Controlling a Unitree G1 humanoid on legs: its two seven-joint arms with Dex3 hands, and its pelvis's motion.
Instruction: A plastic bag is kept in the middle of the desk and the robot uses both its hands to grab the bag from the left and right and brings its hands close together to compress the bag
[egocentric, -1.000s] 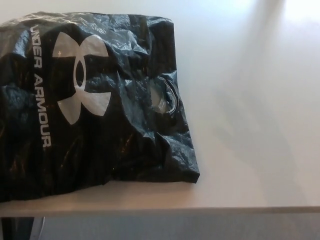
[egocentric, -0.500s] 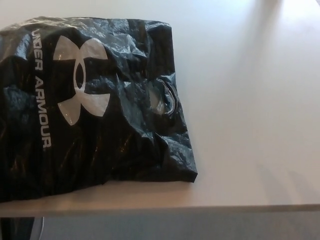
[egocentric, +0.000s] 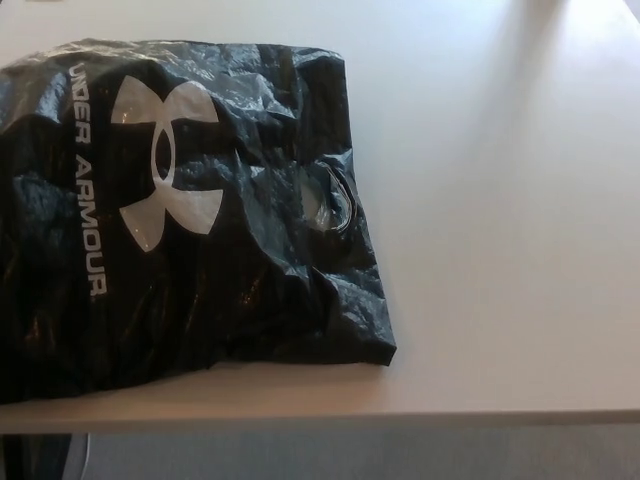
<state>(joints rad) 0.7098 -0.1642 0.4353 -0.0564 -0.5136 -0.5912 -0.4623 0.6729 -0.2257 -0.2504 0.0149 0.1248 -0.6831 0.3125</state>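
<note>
head view: black plastic bag (egocentric: 200, 210) flat on desk (egocentric: 500, 250), handle hole rightward; hands unseen.

We count one crumpled black plastic bag (egocentric: 200, 220) with a white logo and white lettering, lying on the left of one pale, smooth tabletop (egocentric: 500, 250). On the bag's right side we count one oval cut-out handle hole (egocentric: 330, 205). We count no robot hand in the head view, left or right.

Glossy, crinkled black plastic bag (egocentric: 200, 220), smooth matt white desk (egocentric: 500, 250)
</note>
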